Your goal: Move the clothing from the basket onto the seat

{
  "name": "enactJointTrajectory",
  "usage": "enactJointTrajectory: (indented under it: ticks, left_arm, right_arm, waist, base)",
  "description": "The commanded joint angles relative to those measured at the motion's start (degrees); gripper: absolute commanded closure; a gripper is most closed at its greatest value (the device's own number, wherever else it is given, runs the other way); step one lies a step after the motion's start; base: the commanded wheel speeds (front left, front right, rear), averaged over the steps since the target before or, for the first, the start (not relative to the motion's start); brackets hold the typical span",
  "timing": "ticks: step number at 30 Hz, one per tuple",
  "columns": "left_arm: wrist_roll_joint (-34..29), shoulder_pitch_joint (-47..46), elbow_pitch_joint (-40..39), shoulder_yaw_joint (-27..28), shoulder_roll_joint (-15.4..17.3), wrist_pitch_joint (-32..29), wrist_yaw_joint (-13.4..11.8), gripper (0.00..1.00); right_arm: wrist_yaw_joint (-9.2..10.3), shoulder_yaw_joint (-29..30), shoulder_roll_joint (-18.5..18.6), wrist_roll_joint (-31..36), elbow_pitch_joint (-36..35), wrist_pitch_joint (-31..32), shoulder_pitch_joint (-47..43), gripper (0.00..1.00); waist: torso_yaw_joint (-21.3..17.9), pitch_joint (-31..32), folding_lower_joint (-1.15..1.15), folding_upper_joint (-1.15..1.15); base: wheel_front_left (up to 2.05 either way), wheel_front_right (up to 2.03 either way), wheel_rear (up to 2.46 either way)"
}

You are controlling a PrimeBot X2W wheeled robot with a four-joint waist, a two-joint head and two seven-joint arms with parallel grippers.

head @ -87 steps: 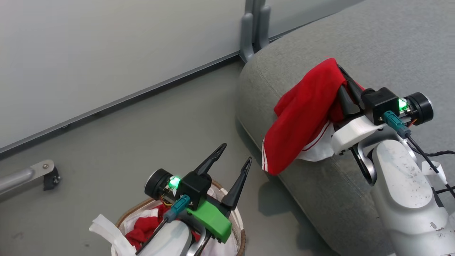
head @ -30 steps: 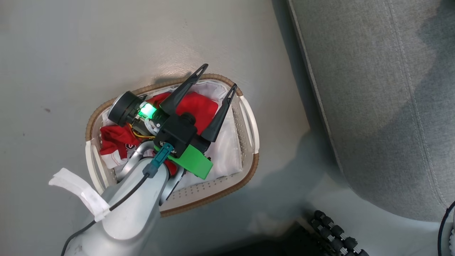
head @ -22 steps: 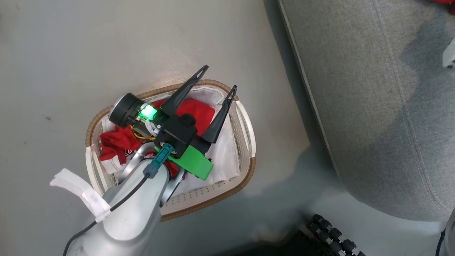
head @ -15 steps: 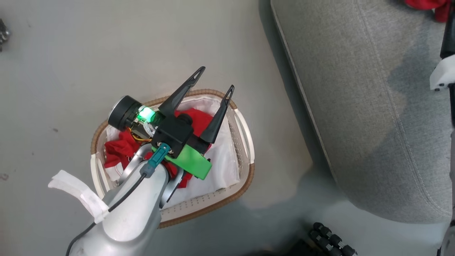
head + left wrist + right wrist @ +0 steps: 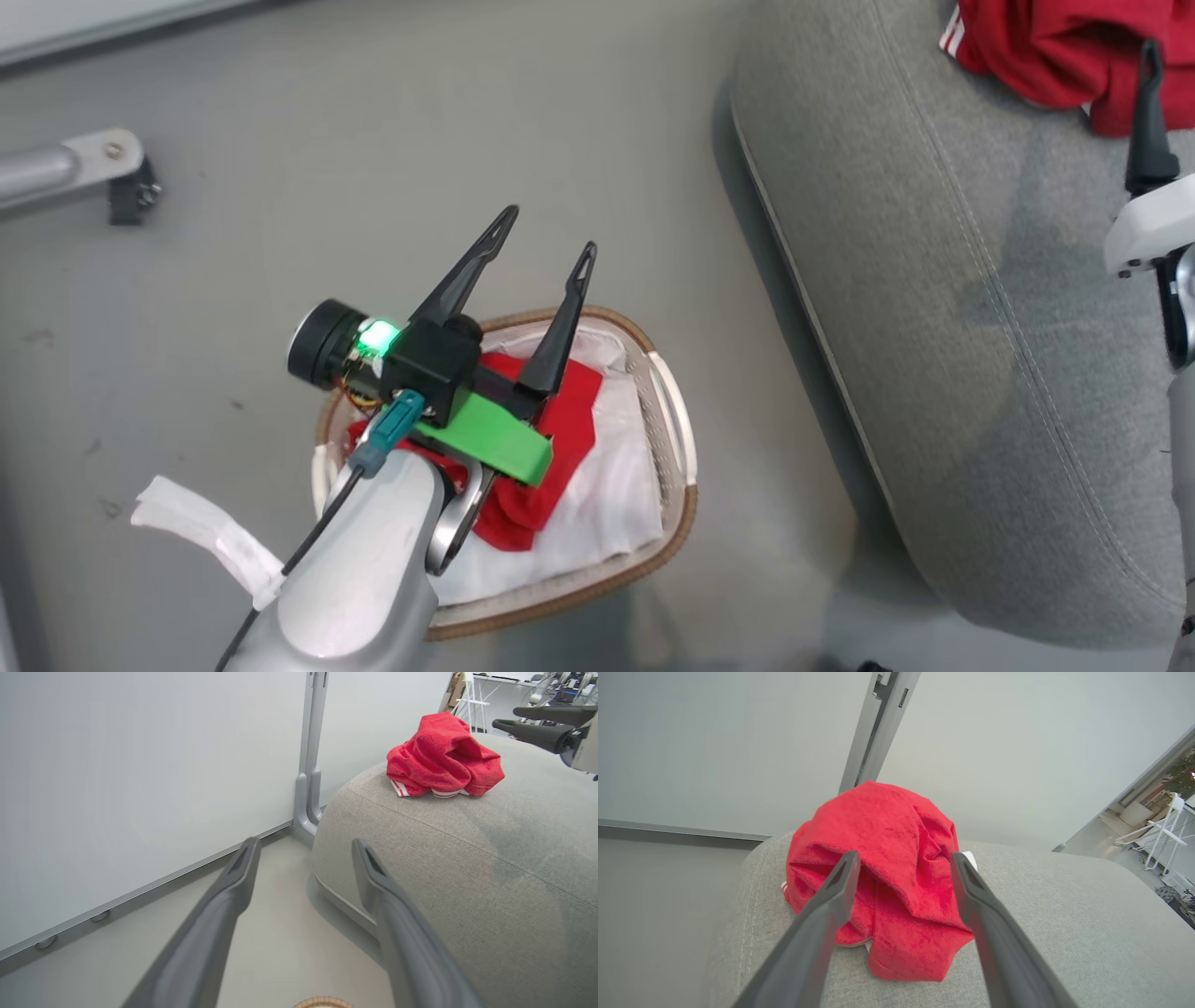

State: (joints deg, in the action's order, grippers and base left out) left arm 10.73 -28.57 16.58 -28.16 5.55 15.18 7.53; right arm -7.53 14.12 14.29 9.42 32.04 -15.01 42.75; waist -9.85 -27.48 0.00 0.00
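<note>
The seat (image 5: 934, 327) now carries one red garment (image 5: 887, 868), just released; the basket (image 5: 686, 495) beside the seat holds more clothing (image 5: 569, 411), so work remains. Right gripper (image 5: 904, 857), above the seat, has sprung apart; left gripper (image 5: 549, 231), beside the seat, is spread too.

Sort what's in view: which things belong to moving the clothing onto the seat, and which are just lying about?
Job: basket; red garment in basket; seat; red garment on seat.
Lying about: metal floor bracket; grey post at the wall.
</note>
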Motion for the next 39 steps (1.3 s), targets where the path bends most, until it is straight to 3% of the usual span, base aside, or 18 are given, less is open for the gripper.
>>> enactJointTrajectory:
  ticks: [1, 19, 25, 39]
  left_arm:
    - [0.5, 1.5, 0.3, 0.7, -0.3, -0.1, -0.1, 0.0]
    - [1.4, 13.7, 1.5, 17.1, -2.5, 0.0, -0.2, 0.0]
    - [1.0, 17.7, 0.9, 20.1, -2.6, -0.1, -0.9, 0.0]
    - [3.9, 27.1, 0.2, 21.7, -2.6, -0.1, -2.0, 0.0]
  right_arm:
    - [0.08, -0.6, -0.2, -0.7, -0.1, -0.3, -1.4, 0.0]
    - [0.08, -11.1, -8.7, -7.3, -4.2, -0.3, -11.6, 0.0]
    - [0.08, -11.1, -11.0, -10.3, -6.8, -0.3, -18.0, 0.0]
    - [0.08, -12.4, -11.3, -17.3, -13.5, -0.3, -34.1, 0.0]
  waist:
    - [4.4, 5.7, 0.0, 0.0]
    - [13.6, 17.1, 0.0, 0.0]
    - [13.9, 19.4, 0.0, 0.0]
    - [12.8, 25.5, 0.0, 0.0]
  base:
    - [0.0, 0.0, 0.0]
    - [0.0, 0.0, 0.0]
    - [0.0, 0.0, 0.0]
    - [0.0, 0.0, 0.0]
